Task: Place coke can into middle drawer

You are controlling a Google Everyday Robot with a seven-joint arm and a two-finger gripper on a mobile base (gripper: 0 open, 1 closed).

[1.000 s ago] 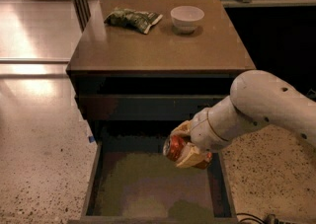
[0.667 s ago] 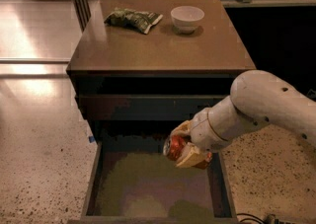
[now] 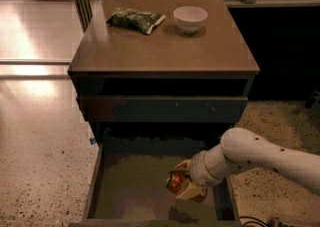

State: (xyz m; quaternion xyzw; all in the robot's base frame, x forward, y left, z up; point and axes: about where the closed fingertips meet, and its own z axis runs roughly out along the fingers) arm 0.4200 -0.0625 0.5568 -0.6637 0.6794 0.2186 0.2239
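The coke can (image 3: 176,182) is red with a silver end and lies tilted in my gripper (image 3: 186,185), low inside the open middle drawer (image 3: 131,187), close to its olive-grey floor at the right side. My gripper is shut on the can, its tan fingers (image 3: 192,191) wrapped around it. My white arm (image 3: 260,157) reaches in from the right. The drawer is pulled out from the cabinet, with thin dark walls.
A green-and-white snack bag (image 3: 134,19) and a small white bowl (image 3: 190,18) sit on the brown cabinet top (image 3: 165,46). A closed drawer front (image 3: 162,109) lies above the open drawer. Speckled floor (image 3: 40,141) spreads to the left.
My arm has lowered, carrying the can down deeper into the drawer toward its floor. The bag and bowl have not moved.
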